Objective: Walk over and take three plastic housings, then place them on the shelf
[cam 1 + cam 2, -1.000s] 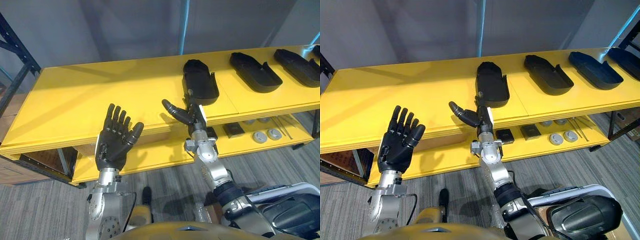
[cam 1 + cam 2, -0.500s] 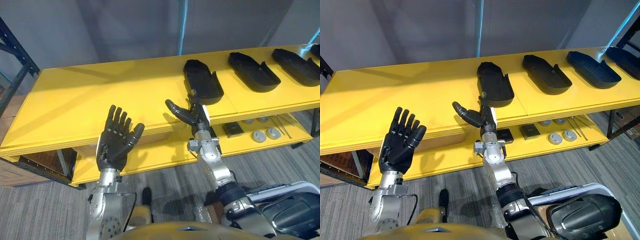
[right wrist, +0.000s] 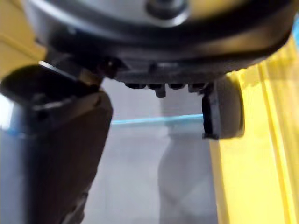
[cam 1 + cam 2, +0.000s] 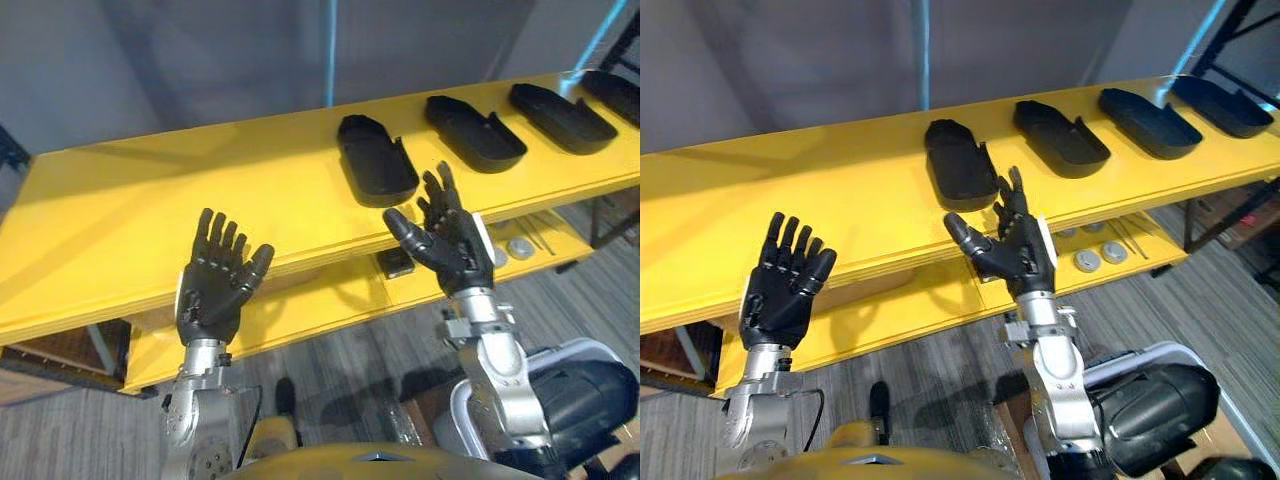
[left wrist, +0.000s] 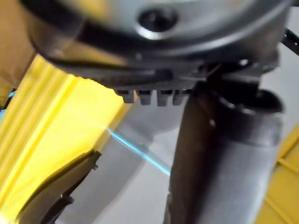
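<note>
1. Fingers. The fingers [image 4: 441, 185] of the right hand [image 4: 455, 245] are straight and spread, with the thumb out to the left, and they grip nothing. The fingers [image 4: 222, 238] of the left hand [image 4: 210, 295] are also extended and empty.

2. Position. Both hands are raised in front of the near edge of the yellow shelf [image 4: 150, 210], the left hand well to the left.

3. Task items. Four black plastic housings lie open side up in a row on the top board. The nearest housing [image 4: 375, 165] is just beyond the right hand and apart from it. The second housing [image 4: 475, 135], third housing [image 4: 560, 105] and fourth housing [image 4: 612, 85] follow to the far right. Small round parts [image 4: 520, 248] lie on the lower board [image 4: 300, 310].

4. Procedure. No housing is held, so the step appears to be a withdrawal. Bring the right hand clear of the nearest housing and keep the thumb and fingers open. The shell looks light and may slide on the smooth board, so avoid brushing it.
</note>
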### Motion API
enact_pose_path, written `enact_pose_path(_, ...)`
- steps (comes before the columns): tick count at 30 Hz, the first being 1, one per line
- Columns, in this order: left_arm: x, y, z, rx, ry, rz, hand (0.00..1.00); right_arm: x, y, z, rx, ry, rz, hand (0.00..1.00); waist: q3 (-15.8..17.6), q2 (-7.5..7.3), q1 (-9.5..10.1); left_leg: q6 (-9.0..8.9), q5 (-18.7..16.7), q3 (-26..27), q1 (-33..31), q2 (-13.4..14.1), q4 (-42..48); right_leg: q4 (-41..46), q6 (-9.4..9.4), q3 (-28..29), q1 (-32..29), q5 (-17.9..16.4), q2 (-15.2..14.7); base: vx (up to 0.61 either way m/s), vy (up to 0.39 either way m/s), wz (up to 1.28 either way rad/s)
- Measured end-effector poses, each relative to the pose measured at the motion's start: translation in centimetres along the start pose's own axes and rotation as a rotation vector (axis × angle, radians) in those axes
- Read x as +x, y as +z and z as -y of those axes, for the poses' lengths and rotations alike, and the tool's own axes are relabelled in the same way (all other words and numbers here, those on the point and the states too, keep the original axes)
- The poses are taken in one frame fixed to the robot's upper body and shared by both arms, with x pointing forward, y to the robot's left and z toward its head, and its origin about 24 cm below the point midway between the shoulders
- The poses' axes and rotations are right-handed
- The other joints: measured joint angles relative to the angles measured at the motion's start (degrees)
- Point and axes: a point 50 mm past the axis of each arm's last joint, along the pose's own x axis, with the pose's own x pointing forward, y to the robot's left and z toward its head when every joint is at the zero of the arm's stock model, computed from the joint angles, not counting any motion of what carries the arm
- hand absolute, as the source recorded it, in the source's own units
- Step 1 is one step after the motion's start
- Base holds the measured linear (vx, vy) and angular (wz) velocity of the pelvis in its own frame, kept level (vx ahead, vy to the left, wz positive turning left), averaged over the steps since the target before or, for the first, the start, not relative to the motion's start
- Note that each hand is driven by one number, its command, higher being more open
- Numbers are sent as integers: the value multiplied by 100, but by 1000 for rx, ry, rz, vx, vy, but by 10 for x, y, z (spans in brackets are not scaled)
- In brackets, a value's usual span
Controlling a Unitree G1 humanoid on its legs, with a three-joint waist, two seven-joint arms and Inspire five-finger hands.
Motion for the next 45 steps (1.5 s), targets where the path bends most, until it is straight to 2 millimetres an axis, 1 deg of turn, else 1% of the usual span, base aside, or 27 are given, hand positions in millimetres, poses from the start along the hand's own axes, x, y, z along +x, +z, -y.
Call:
enact_pose_path(2,1,1,2,-3,-8,7,100,-4,-3,1,-2,1,-23,100,-11,18,-128,-9,-9,49,12,25,-2,2,-8,22,-11,-5,15,0,-29,-11)
enact_pose_path(4,1,0,4,-10,-14,1,100,-4,-4,-2,0,26,-32,100,-17,27,-157,-20,-17,82,16,36,0,7,-14,47,-28,-8,19,-3,-18,-7)
enact_pose_path(9,1,-1,5,-12,-4,-3,100,-3,-5,-6,-12,65,-39,100,-26,21,-92,10,3,97,17,32,11,19,-15,64,-40,4,11,1,-4,-1)
enact_pose_path(15,2,-1,4,26,12,-5,100,10,-11,-7,-17,72,-57,100,-27,20,-87,1,-3,42,16,22,-4,53,-16,19,-27,2,6,-17,1,3)
enact_pose_path(23,2,0,1,29,46,-1,100,22,-30,1,-30,-24,-135,100,-27,21,-47,9,18,-72,-2,8,-5,61,-35,-93,17,-15,13,-20,-2,6)
enact_pose_path(32,1,-1,0,23,54,-7,100,28,-48,7,-43,-57,-207,100,-34,34,-23,15,70,-190,-3,-8,-3,83,-32,-189,67,-16,16,0,-14,4)
enact_pose_path(34,0,-2,0,23,54,-8,100,33,-52,8,-56,-58,-221,100,-35,43,-29,4,71,-252,-3,-19,-4,82,-33,-257,109,-21,18,-22,-14,14)
enact_pose_path(38,0,-3,-1,24,59,-14,100,43,-51,7,-86,-49,-212,100,-50,81,63,-3,78,-307,-6,-25,-6,92,-32,-281,129,-25,22,-31,-8,7)
enact_pose_path(45,-4,-11,-8,27,88,-50,100,61,-46,5,-91,-29,-183,100,-51,89,93,10,94,-431,-40,-74,-5,89,-25,-404,173,-27,9,-17,-13,10)
